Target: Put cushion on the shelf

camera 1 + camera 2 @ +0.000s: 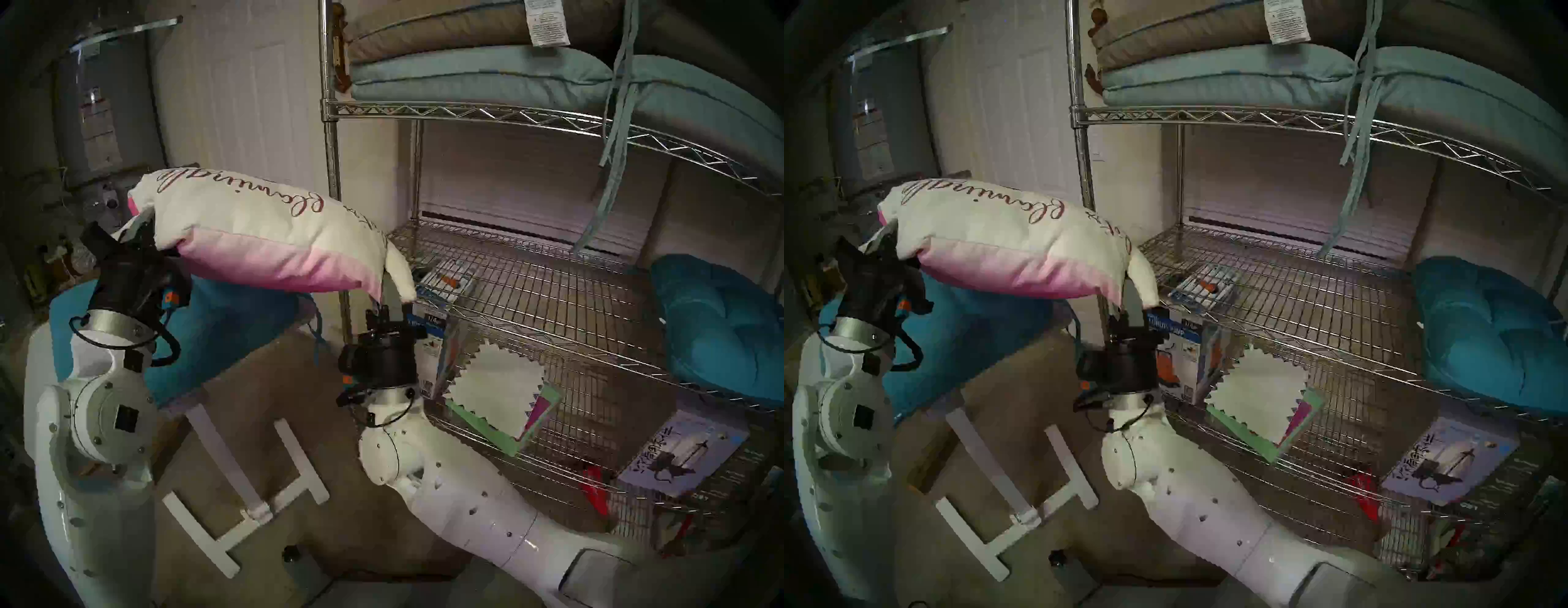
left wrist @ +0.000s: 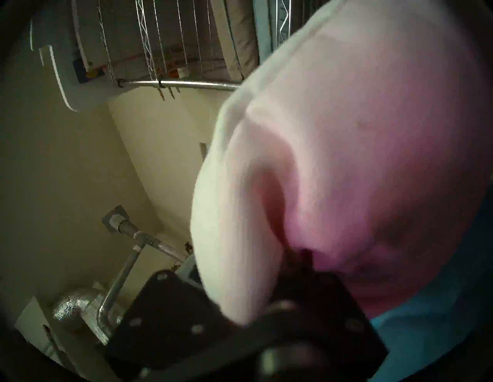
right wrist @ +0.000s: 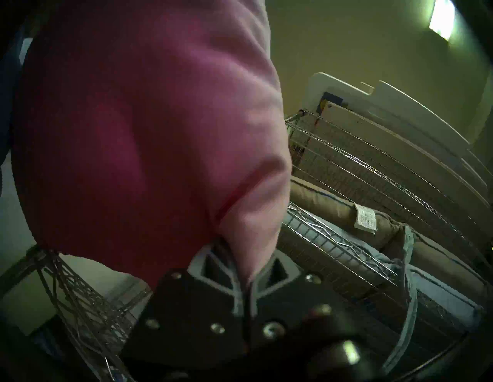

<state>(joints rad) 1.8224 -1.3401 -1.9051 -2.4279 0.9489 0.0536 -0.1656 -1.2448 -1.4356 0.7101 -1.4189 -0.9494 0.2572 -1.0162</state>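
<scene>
The white cushion (image 1: 254, 225) with magenta lettering and a pink underside hangs in the air between my two grippers, left of the chrome wire shelf (image 1: 530, 271). My left gripper (image 1: 144, 237) is shut on its left corner. My right gripper (image 1: 384, 308) is shut on its lower right corner, beside the shelf's front left post. The left wrist view shows the pink and white fabric (image 2: 346, 160) pinched at my left gripper (image 2: 298, 256). The right wrist view shows pink fabric (image 3: 146, 133) pinched between the shut jaws of my right gripper (image 3: 245, 277).
A teal tufted cushion (image 1: 721, 322) lies on the middle tier's right end, and the top of a box below shows through the wires near its left front. Pale-blue and tan pads (image 1: 488, 68) fill the upper tier. Boxes and paper (image 1: 496, 390) sit on the lower tier. Another teal cushion (image 1: 220, 331) lies on a white table (image 1: 237, 467) below.
</scene>
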